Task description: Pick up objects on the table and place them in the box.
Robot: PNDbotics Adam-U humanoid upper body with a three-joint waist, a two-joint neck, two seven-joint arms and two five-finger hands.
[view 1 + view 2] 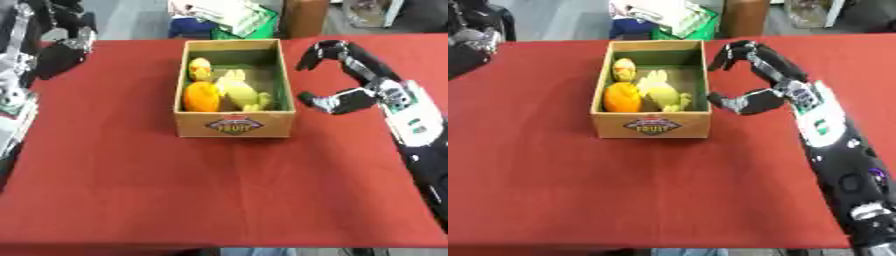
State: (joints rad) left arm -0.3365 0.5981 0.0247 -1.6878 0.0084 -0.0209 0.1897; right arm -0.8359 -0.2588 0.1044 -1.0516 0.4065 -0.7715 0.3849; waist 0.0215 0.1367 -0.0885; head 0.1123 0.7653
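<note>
The right hand hung over the red table, just right of the box. Its fingers were curved and spread well apart from the thumb, and there was nothing between them. The fingers pointed left, toward the right wall of the box, near it but not touching, as far as I could see.

The box stood at the far middle of the table, with a label on its near wall. Inside it lay three things, close together: one orange fruit at the near left, one small yellow thing behind it, and one pale yellow toy on the right.

The left hand was at the far left edge; I could not tell how its fingers stood.
</note>
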